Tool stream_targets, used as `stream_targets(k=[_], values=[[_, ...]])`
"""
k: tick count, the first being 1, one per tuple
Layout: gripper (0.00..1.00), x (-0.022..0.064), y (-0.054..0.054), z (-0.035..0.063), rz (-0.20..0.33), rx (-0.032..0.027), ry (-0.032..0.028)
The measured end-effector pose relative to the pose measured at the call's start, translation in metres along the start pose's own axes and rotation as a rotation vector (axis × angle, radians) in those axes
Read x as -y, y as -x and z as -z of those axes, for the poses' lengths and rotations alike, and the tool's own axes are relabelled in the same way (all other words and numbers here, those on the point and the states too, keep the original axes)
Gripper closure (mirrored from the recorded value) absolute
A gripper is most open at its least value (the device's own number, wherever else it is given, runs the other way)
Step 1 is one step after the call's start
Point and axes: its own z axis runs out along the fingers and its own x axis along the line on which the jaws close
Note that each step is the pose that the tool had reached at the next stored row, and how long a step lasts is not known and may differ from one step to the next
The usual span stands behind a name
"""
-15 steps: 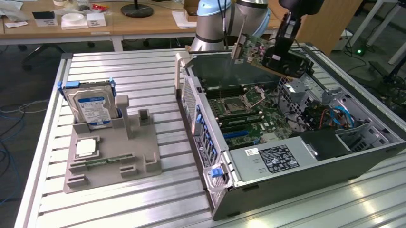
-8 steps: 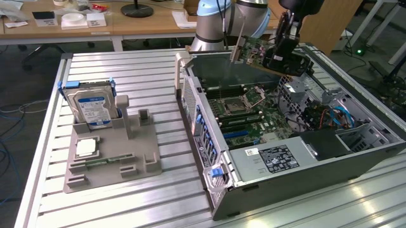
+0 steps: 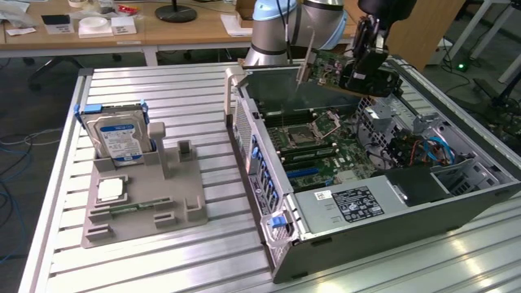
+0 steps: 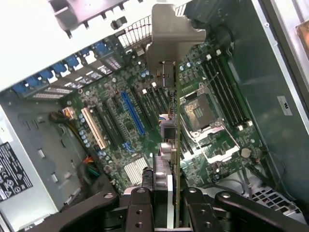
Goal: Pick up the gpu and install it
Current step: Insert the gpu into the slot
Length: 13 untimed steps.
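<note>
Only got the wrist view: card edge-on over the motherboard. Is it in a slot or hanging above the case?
Observer: Hanging. The graphics card is clamped in the gripper above the open computer case, over its far end, not in any slot.
Operator: Other parts out?
Observer: The hard drive stands upright in a grey holder on the table, at the exterior view's left of the case.
Operator: Memory stick?
Observer: The memory stick stands on its long edge in the same holder, nearer the camera than the hard drive.
</note>
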Motion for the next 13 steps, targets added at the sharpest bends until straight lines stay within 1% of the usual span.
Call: stream_targets(k=[1, 7, 8, 12, 13], values=[[0.72, 0.0001, 0.0, -0.0006, 0.012, 0.0008, -0.0012], [0.72, 0.0, 0.0, -0.0044, 0.121, 0.0021, -0.0031], [0.72, -0.0001, 0.0, -0.0048, 0.137, 0.0028, -0.0044], [0.72, 0.0, 0.0, -0.0062, 0.182, 0.0053, -0.0137], [0.72, 0.0001, 0.0, -0.0068, 0.194, 0.0058, -0.0152]])
